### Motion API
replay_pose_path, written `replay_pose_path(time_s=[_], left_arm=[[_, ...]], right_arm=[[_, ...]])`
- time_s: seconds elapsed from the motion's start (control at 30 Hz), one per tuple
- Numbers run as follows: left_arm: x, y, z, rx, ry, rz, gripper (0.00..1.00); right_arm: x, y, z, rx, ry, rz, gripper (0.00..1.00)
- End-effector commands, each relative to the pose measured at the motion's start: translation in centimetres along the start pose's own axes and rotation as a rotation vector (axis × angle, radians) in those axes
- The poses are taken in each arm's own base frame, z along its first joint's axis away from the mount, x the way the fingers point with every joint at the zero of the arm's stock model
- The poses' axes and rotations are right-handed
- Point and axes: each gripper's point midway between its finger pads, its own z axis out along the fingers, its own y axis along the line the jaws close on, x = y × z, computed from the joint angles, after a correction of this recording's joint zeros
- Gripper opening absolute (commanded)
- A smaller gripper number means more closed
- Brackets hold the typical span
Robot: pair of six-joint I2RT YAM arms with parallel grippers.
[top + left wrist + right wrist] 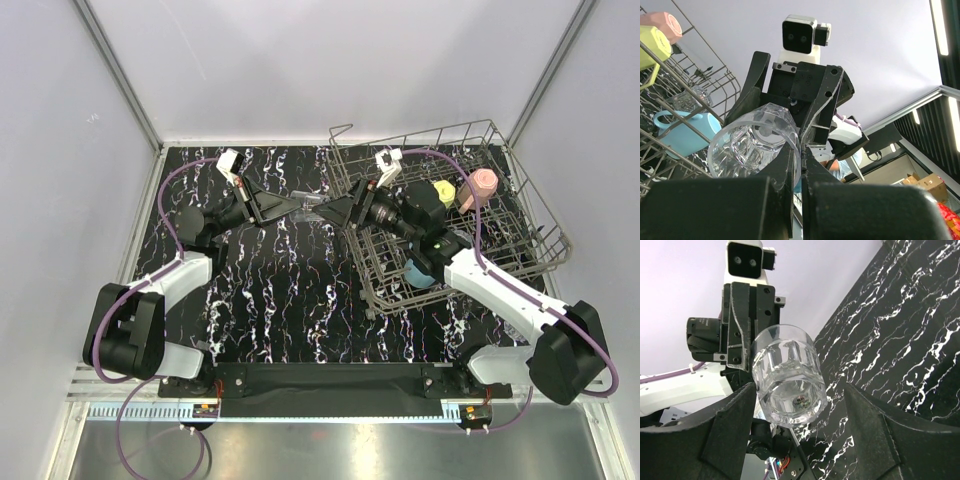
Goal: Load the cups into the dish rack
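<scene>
Left gripper [801, 152] is pinched shut on the glass [752, 145] rim, so it can be passed to the wide-open right gripper [797, 402], at the rack's [460, 129] left edge.

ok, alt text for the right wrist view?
A clear faceted drinking glass, pinched by its rim in the left gripper, hangs tilted between the right gripper's open jaws. Black white-veined marbled tabletop lies behind.
</scene>
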Motion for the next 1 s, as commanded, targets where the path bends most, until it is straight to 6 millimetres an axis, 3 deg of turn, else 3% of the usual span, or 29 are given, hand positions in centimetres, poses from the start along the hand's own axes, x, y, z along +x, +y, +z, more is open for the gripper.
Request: replay_pose_path(time_s=[0.0, 0.2, 0.53, 0.63, 0.87, 0.9, 0.93, 0.97], left_arm=[[1.0, -7.0, -0.6, 0.256, -0.001, 0.343, 0.00], [1.0, -6.9, -0.6, 0.254, 0.000, 0.337, 0.00], [0.9, -6.7, -0.5, 0.249, 0.002, 0.327, 0.00], [0.9, -6.4, -0.5, 0.245, 0.002, 0.318, 0.00], [0.7, -5.3, -0.3, 0.225, 0.012, 0.275, 0.03], [0.7, -5.1, -0.3, 0.222, 0.014, 0.269, 0.08], [0.6, -4.7, -0.3, 0.215, 0.014, 0.260, 0.25], [0.6, -4.5, -0.2, 0.212, 0.014, 0.249, 0.34]], right_arm=[[-2.2, 3.5, -0.4, -0.115, -0.078, -0.055, 0.77], [-1.9, 4.1, 0.0, -0.152, -0.050, -0.066, 0.69], [-1.4, 4.0, 0.1, -0.151, -0.006, -0.080, 0.70], [-1.3, 4.0, 0.5, -0.156, 0.004, -0.081, 0.66], [-2.0, 4.6, 0.5, -0.163, -0.008, -0.088, 0.15], [-2.1, 4.3, 0.5, -0.140, -0.006, -0.082, 0.01], [-2.3, 4.3, 0.4, -0.128, -0.007, -0.084, 0.00], [-2.2, 4.0, 0.2, -0.105, 0.002, -0.084, 0.00]])
